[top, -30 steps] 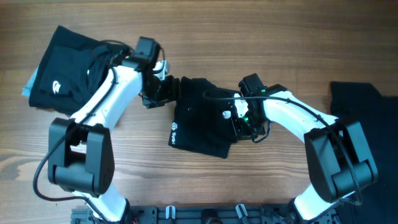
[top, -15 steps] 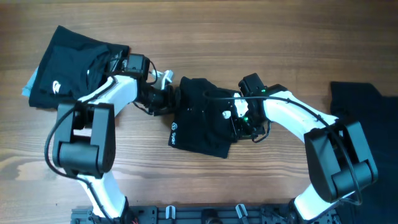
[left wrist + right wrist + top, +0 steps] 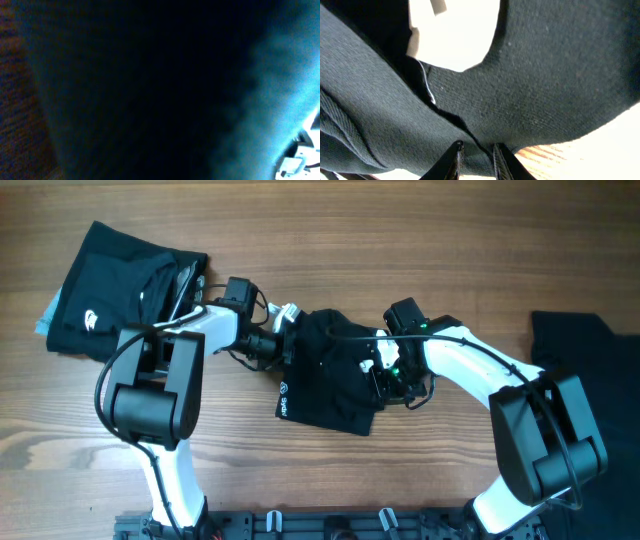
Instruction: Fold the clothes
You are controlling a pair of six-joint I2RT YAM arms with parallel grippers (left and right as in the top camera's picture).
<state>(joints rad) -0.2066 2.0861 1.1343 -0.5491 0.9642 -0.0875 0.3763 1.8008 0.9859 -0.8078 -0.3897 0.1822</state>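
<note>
One of the clothes, a black garment (image 3: 330, 375) with a small white logo (image 3: 283, 396), lies folded over at the table's middle. My left gripper (image 3: 281, 340) is pushed into its upper left edge and is shut on that fabric. In the left wrist view dark cloth (image 3: 150, 90) fills the frame and hides the fingers. My right gripper (image 3: 386, 376) sits at the garment's right edge. In the right wrist view it (image 3: 477, 151) is partly open at a fold of the black cloth (image 3: 545, 85), with the fingers (image 3: 456, 155) a little apart.
A folded stack of black clothes (image 3: 115, 290) lies at the back left, with a light blue edge showing on its left side. Another black garment (image 3: 590, 370) lies at the right edge of the wooden table (image 3: 330, 240).
My left gripper slid right into the garment's left edge and its jaws went from open to shut. The garment's left side shifted a little. The right arm has not moved.
</note>
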